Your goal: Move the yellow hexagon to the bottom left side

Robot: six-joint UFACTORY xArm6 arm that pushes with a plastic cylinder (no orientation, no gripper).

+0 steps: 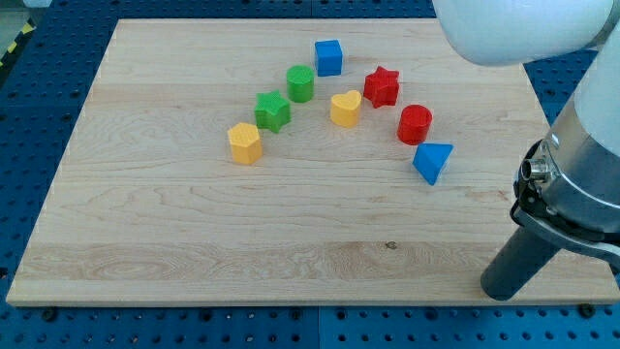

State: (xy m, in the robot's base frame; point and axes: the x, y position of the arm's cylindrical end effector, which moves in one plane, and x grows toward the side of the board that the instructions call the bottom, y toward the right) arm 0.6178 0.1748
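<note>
The yellow hexagon (245, 143) sits left of the board's middle, at the lower left end of an arc of blocks. A green star (272, 111) lies just to its upper right. My tip (503, 287) rests near the board's bottom right corner, far to the right of and below the yellow hexagon, touching no block. The nearest block to the tip is the blue triangle (432, 162), above and to its left.
A green cylinder (300, 83), a blue cube (328, 57), a yellow heart (345, 109), a red star (382, 86) and a red cylinder (415, 124) complete the arc. The wooden board (145, 242) lies on a blue perforated table. The arm's white and grey body (572, 165) fills the view's right.
</note>
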